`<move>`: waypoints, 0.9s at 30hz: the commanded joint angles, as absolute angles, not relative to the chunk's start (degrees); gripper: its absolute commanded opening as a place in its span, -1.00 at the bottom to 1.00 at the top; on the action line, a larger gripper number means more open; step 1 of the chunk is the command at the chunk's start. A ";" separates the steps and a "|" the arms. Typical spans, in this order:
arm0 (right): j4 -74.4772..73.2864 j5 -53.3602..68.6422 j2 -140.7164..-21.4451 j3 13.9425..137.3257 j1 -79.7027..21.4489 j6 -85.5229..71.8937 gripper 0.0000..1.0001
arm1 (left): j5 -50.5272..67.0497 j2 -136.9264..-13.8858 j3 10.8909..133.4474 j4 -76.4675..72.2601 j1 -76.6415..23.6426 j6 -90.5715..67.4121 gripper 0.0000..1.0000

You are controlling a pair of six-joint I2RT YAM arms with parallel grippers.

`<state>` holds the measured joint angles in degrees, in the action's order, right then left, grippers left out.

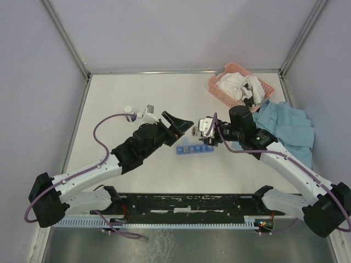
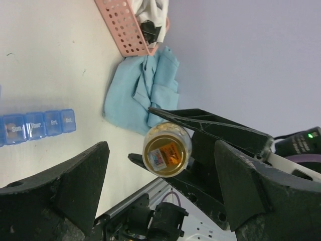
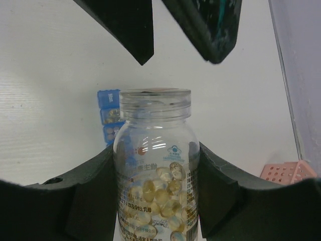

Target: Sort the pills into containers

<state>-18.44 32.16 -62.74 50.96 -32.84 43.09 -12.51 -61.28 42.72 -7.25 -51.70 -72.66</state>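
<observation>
A clear bottle [image 3: 155,165] of yellowish pills [image 3: 163,193] is held upright in the right wrist view, with my right gripper [image 3: 155,160] shut on its body. From above, the bottle [image 1: 196,130] lies level in the right gripper [image 1: 205,131], above the containers, a blue strip of compartments [image 1: 194,148]. My left gripper [image 1: 180,124] stands open just left of the bottle without touching it. The left wrist view shows the bottle's labelled lid [image 2: 167,152] beyond the open left gripper [image 2: 163,193]. The strip [image 2: 37,124] lies left, and the strip [image 3: 108,116] also peeks out behind the bottle.
A pink slatted basket [image 1: 239,83] with white cloth stands at the back right. A blue cloth [image 1: 289,129] lies crumpled beside it. A small white round object [image 1: 130,110] sits on the table behind the left arm.
</observation>
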 commanded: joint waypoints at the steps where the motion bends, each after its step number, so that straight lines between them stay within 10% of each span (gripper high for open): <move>1: -15.14 29.88 -62.28 51.22 -33.85 44.34 -0.82 | -17.26 -62.84 46.58 -6.54 -53.16 -74.92 0.82; 27: -14.81 27.44 -63.58 51.55 -35.47 43.82 -0.82 | -15.23 -66.06 46.94 -9.39 -55.62 -74.34 0.35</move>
<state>-17.56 27.94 -63.72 50.87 -35.16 43.83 -14.92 -66.26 45.32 -6.15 -55.29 -72.69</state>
